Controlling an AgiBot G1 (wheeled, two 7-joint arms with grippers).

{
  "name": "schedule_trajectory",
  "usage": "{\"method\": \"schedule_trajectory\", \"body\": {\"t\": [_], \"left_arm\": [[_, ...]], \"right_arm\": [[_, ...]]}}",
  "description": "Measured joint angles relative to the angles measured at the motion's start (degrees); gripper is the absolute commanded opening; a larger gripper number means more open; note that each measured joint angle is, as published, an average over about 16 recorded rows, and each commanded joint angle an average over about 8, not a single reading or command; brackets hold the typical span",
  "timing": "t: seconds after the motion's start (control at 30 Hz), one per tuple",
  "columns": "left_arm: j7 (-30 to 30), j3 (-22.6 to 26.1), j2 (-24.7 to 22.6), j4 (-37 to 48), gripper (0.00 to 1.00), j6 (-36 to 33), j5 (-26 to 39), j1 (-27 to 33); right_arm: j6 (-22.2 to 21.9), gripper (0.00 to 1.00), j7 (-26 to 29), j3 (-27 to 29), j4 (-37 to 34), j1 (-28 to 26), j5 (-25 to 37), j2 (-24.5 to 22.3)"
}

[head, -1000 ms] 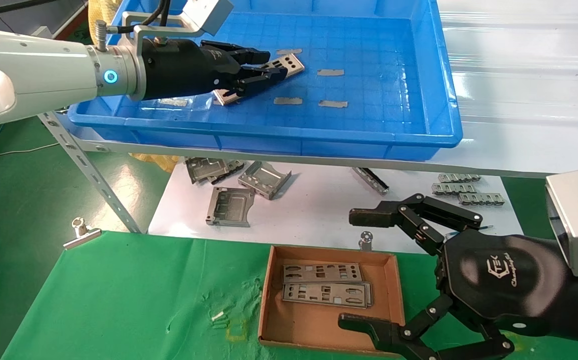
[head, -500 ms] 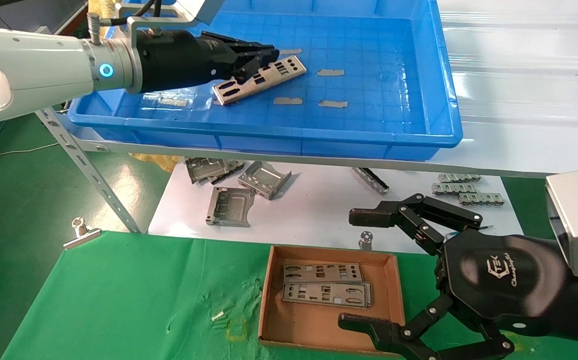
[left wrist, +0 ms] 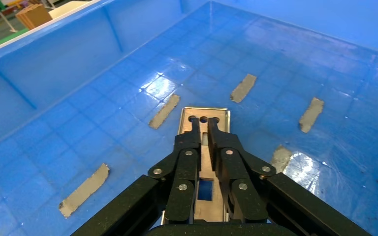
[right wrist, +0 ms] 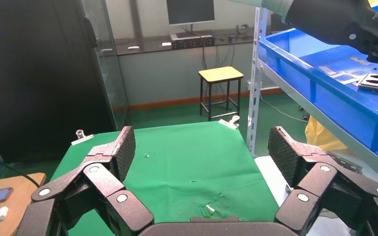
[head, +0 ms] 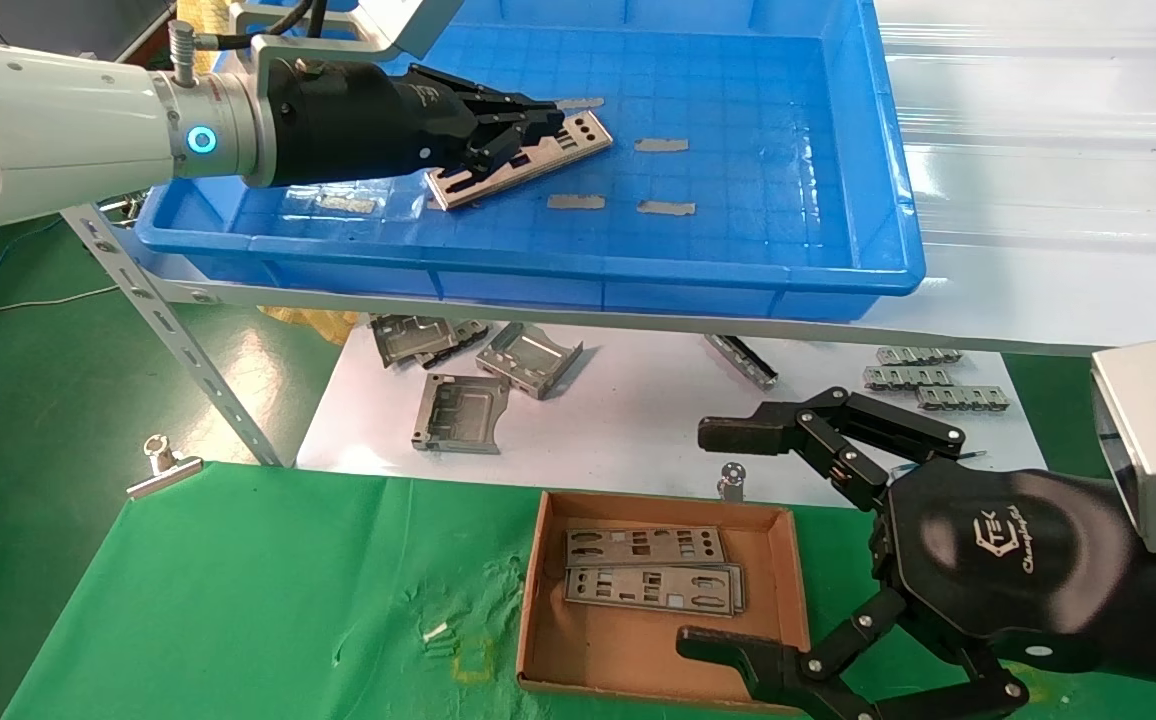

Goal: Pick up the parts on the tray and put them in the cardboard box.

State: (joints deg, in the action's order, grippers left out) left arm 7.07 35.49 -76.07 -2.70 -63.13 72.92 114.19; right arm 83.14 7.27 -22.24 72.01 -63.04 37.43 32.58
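While nearly closed, the left end effector (head: 548,125) pinches a part (head: 523,160) in the tray (head: 738,270).

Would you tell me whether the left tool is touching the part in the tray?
Cannot tell: in the left wrist view, the left tool overlaps the part, hiding any contact.

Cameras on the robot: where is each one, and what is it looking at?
Head view: sits on the head, looking down at the blue tray, cardboard box and both arms.
Left wrist view: sits on the left arm, looking into the tray; the left gripper has its fingers together over a metal plate.
Right wrist view: sits on the right arm, looking across the green cloth; the right gripper is open.
All three views show the tray.
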Motion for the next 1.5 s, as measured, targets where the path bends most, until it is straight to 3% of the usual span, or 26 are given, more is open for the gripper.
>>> {"method": "schedule_trajectory", "body": {"t": [0.97, 1.03, 1.2, 1.27, 1.33, 1.5], "left_arm": [[-0.83, 0.99, -0.79, 0.29, 0.98, 3.54, 0.97, -0.39], [-1.01, 1.02, -0.81, 0.16, 0.85, 3.73, 0.97, -0.45], [-1.4, 1.11, -0.82, -0.16, 0.24, 4.03, 0.93, -0.62], [-1.52, 1.15, -0.82, -0.27, 0.06, 4.08, 0.91, -0.68], [-1.63, 1.19, -0.82, -0.38, 0.0, 4.11, 0.89, -0.75], [-1.86, 1.28, -0.82, -0.59, 0.0, 4.1, 0.82, -0.9]], "right_arm": [[0.0, 1.0, 0.0, -0.01, 0.0, 0.0, -0.01, 0.0], [0.0, 1.0, 0.0, -0.01, 0.0, 0.0, -0.01, 0.0], [0.0, 1.0, 0.0, -0.01, 0.0, 0.0, -0.01, 0.0], [0.0, 1.0, 0.0, -0.01, 0.0, 0.0, -0.01, 0.0], [0.0, 1.0, -0.01, -0.01, 0.0, 0.0, -0.01, 0.0], [0.0, 1.0, -0.01, -0.01, 0.0, 0.0, -0.01, 0.0]]}}
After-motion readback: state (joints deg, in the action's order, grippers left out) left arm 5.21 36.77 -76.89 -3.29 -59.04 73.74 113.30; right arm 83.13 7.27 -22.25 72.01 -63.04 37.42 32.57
